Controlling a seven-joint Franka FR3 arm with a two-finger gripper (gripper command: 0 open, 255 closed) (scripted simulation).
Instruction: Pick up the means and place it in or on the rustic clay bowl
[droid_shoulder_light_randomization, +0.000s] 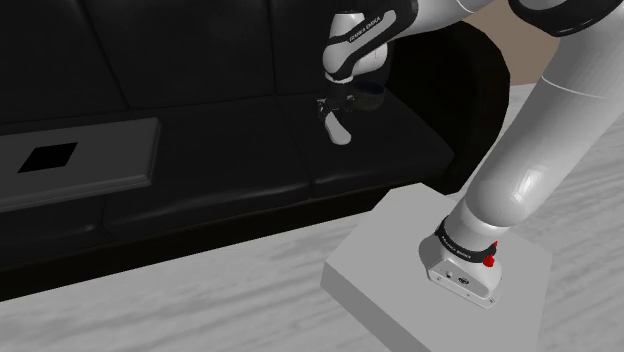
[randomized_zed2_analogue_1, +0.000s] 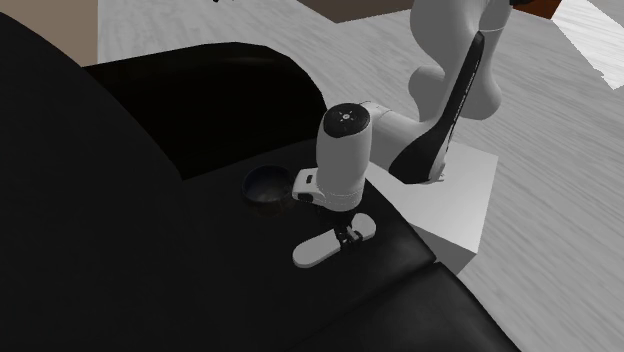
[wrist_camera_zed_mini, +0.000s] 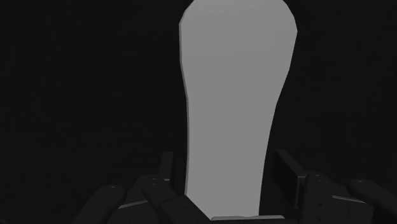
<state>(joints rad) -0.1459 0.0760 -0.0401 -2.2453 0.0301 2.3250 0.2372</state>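
Gripper (randomized_zed2_analogue_1: 345, 232) low over white piece (randomized_zed2_analogue_1: 316, 251) on black sofa (randomized_zed2_analogue_1: 180, 270).
Fingers (wrist_camera_zed_mini: 284, 173) apart, straddling the piece's narrow end, slight gaps both sides, nothing held. Piece lies flat, near dark bowl (randomized_zed2_analogue_1: 265, 186).

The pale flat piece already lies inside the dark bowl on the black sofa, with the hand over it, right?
No: the pale flat piece lies beside the dark bowl on the black sofa, not inside, with the hand over it. The second exterior view shows this.

Matt flat piece (wrist_camera_zed_mini: 232, 108), faintly sheened sofa (droid_shoulder_light_randomization: 250, 160)
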